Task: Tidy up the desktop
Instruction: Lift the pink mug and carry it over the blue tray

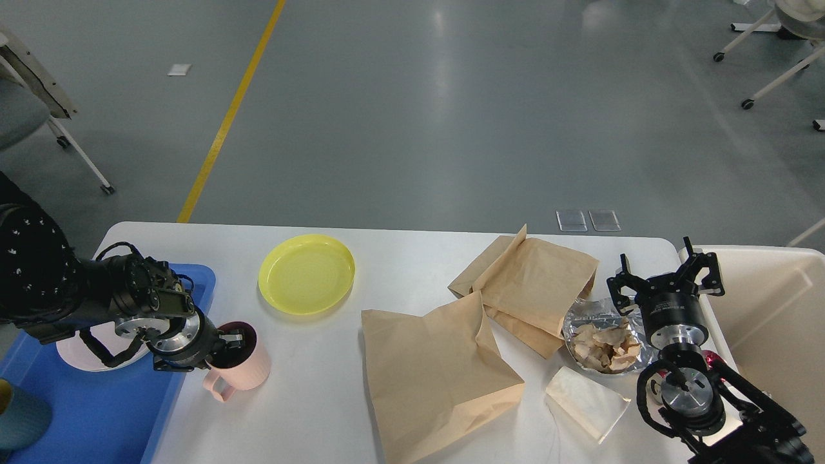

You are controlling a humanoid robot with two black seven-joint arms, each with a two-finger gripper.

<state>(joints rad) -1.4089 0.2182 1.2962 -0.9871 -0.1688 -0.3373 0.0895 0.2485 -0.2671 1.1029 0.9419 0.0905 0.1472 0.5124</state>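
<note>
The white desktop (335,399) fills the lower view. On its left part, a pink mug (240,368) with a dark inside stands close to the blue tray; my left gripper (230,339) is shut on its rim. A yellow plate (306,274) lies behind the mug. Two brown paper bags (438,377) (532,283) lie in the middle and right. A foil dish of crumpled paper (602,341) and a white napkin (585,401) sit by my right gripper (664,274), which hovers open and empty above the table's right edge.
A blue tray (109,412) at the left edge holds a white plate (97,351) and a teal cup (19,419). A beige bin (773,322) stands off the right edge. Chairs on wheels stand on the grey floor beyond.
</note>
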